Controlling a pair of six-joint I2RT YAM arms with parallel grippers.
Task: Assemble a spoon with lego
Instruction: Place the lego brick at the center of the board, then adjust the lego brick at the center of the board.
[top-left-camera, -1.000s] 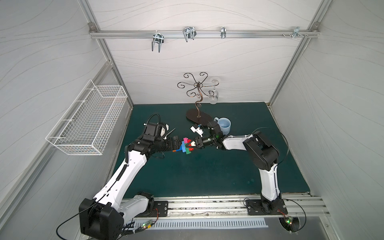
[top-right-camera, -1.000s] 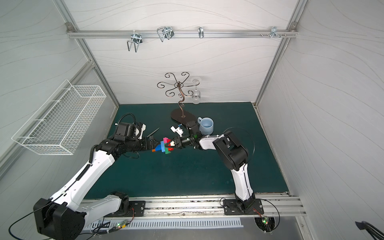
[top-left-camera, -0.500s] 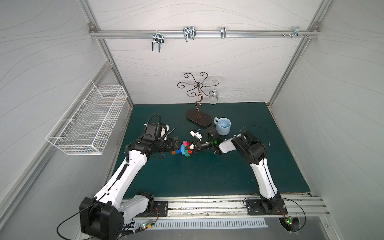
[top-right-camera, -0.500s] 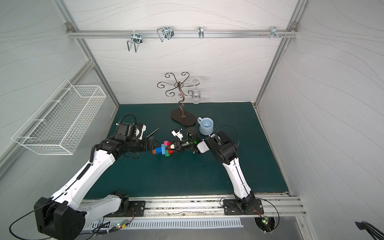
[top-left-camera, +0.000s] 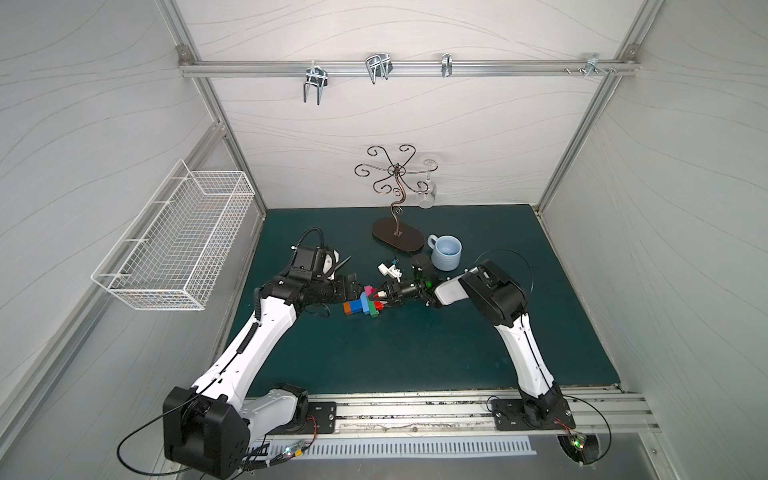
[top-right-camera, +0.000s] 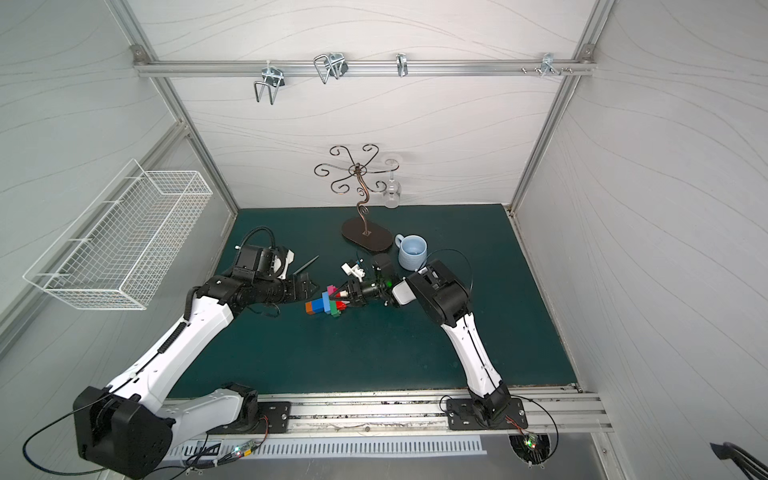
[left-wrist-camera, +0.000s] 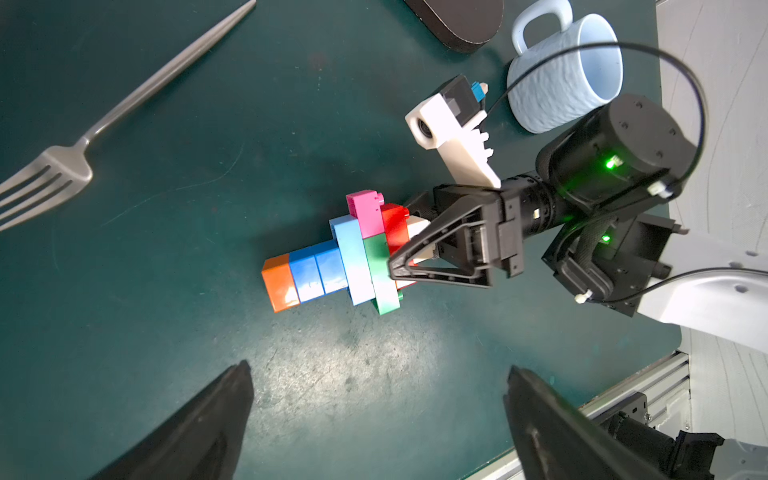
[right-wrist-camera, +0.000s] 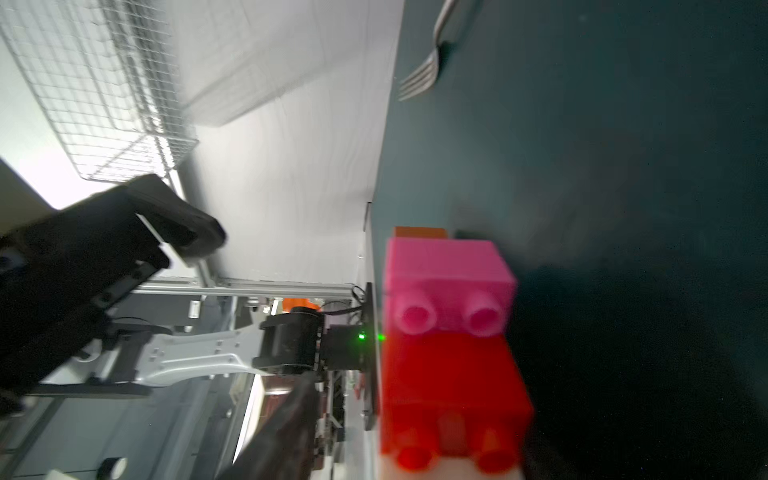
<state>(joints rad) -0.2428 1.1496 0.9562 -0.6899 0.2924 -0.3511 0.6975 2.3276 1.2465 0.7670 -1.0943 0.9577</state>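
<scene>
The spoon (top-left-camera: 360, 305) (top-right-camera: 322, 305) lies on the green mat, with an orange and blue stem and a light blue, green, pink, red and white head (left-wrist-camera: 332, 266). My right gripper (top-left-camera: 380, 297) (top-right-camera: 338, 296) (left-wrist-camera: 409, 235) stands open around the white end of the head. In the right wrist view a gap shows between one finger (right-wrist-camera: 286, 428) and the red brick (right-wrist-camera: 449, 395). My left gripper (top-left-camera: 353, 284) (left-wrist-camera: 379, 366) is wide open just left of the stem, with nothing between its fingers.
A silver fork (left-wrist-camera: 54, 174) (top-right-camera: 306, 264) lies behind the left gripper. A light blue mug (top-left-camera: 446, 251) and the dark base of a wire stand (top-left-camera: 397, 239) sit behind the right gripper. A wire basket (top-left-camera: 178, 241) hangs on the left wall.
The right gripper, shut on the spoon's head before, has opened. The spoon has moved slightly leftward and nearer. The right arm has changed its pose. The left arm has moved slightly.
</scene>
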